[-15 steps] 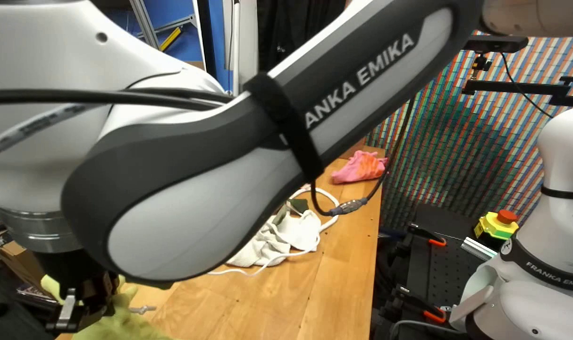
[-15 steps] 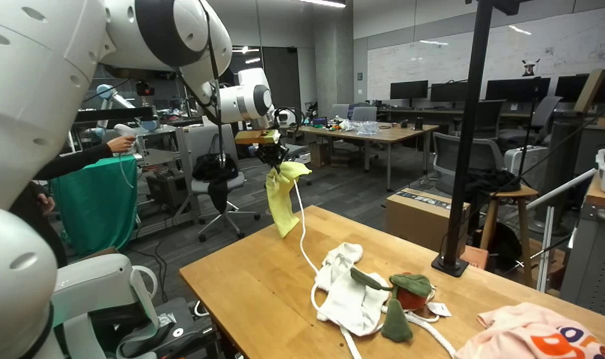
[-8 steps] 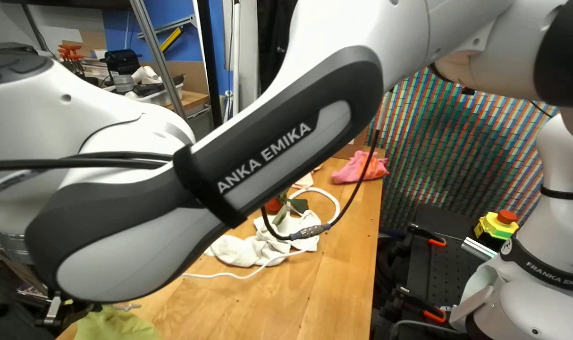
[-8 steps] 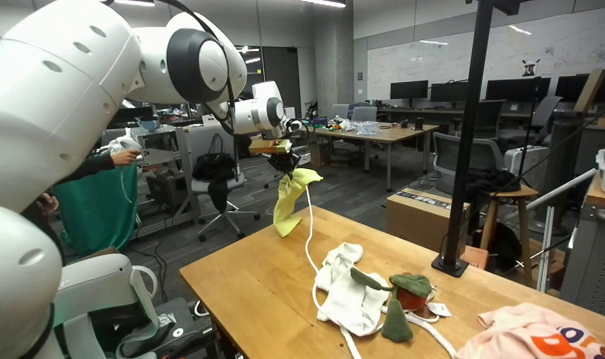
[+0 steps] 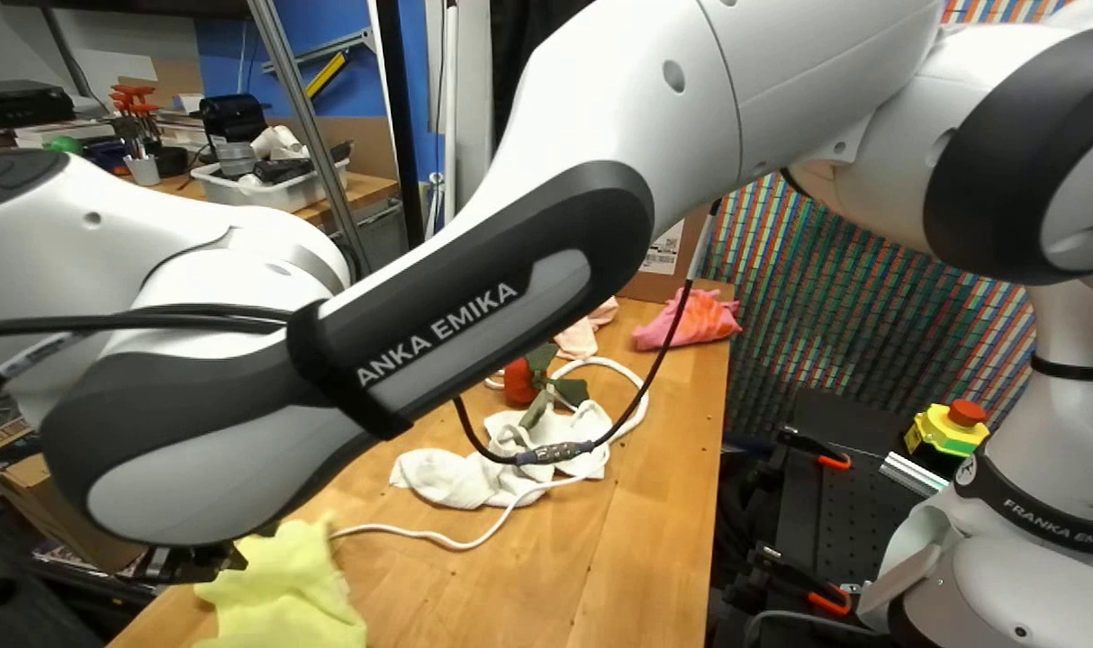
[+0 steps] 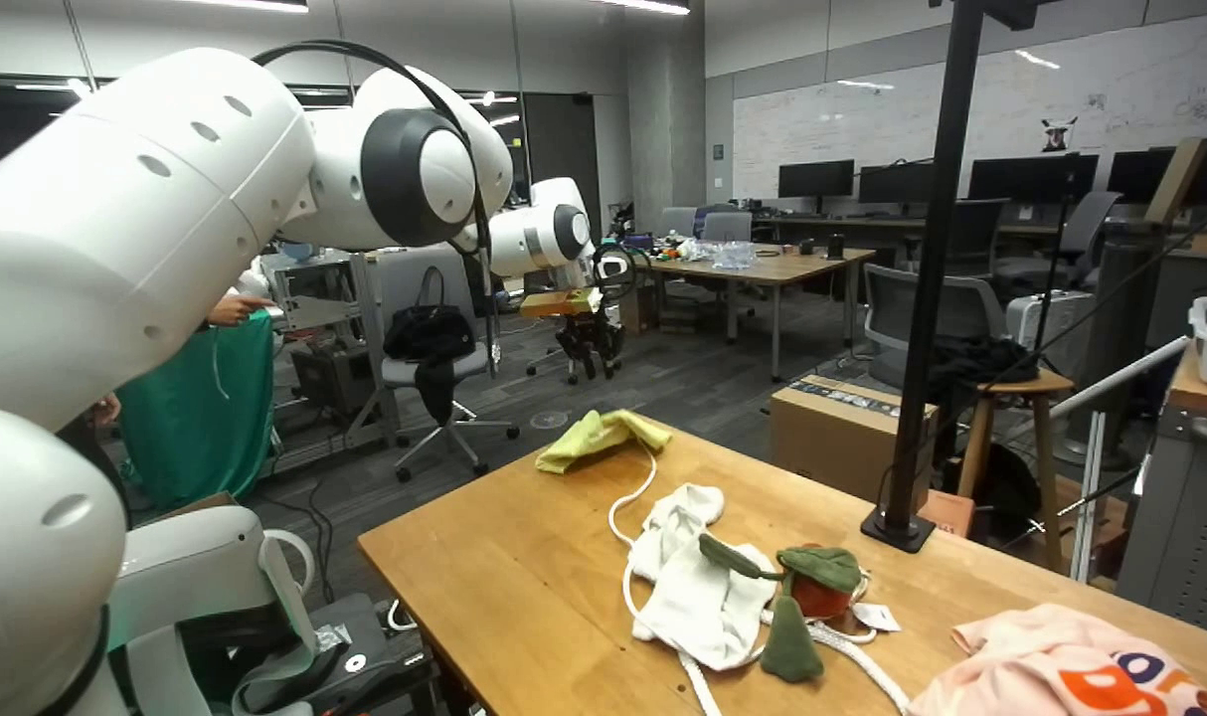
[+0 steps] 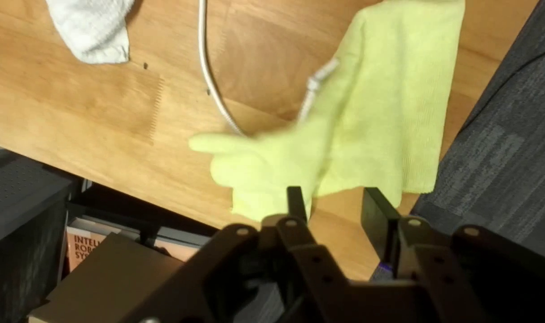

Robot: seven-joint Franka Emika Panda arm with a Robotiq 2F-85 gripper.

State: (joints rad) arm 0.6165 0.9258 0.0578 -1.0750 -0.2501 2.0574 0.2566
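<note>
Though partly blurry, yellow cloth [image 7: 366,125] below tool [image 7: 334,197].

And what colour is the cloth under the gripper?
Light yellow; the cloth shows best in the wrist view.

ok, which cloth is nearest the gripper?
The yellow cloth, below the open gripper; the white cloth, pale pink cloth and bright pink cloth lie farther off.

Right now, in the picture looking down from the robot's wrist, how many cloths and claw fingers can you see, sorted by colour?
Yellow cloth: 1
White cloth, cut off by the picture's top edge: 1
Black claw fingers: 2
Total: 4
</note>
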